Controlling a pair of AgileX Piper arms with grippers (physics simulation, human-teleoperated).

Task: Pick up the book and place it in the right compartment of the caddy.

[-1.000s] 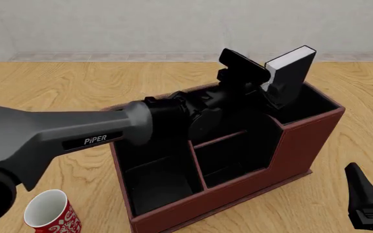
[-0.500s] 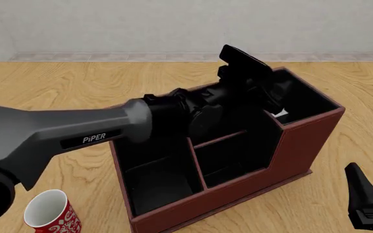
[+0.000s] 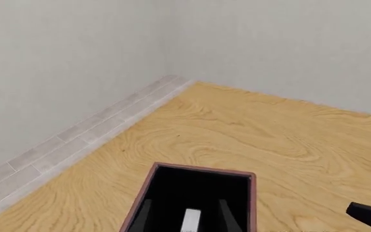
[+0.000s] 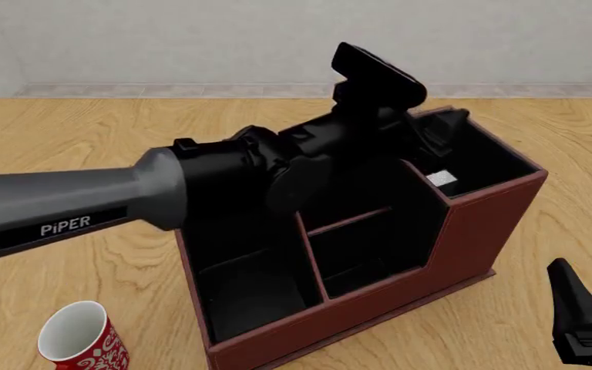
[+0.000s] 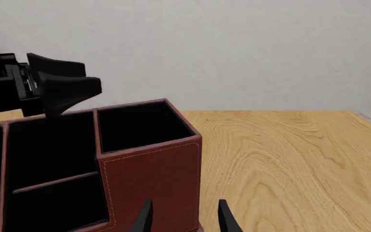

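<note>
One reddish-brown, black-lined four-section caddy (image 4: 481, 231) is seen; one black hardback book (image 4: 441, 179) lies inside its right compartment (image 4: 476, 162), at three o'clock. The left gripper (image 4: 442, 127) is parted above it; the right gripper (image 5: 182, 217) is parted too.

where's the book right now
In the front view the book is down inside the caddy's right compartment, only its white page edges showing, just below the left gripper.

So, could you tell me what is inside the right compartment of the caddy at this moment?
The book lies down in the right compartment; only a sliver of its white page edges shows. Its black covers merge with the dark lining, and the left gripper above covers part of the opening.
</note>
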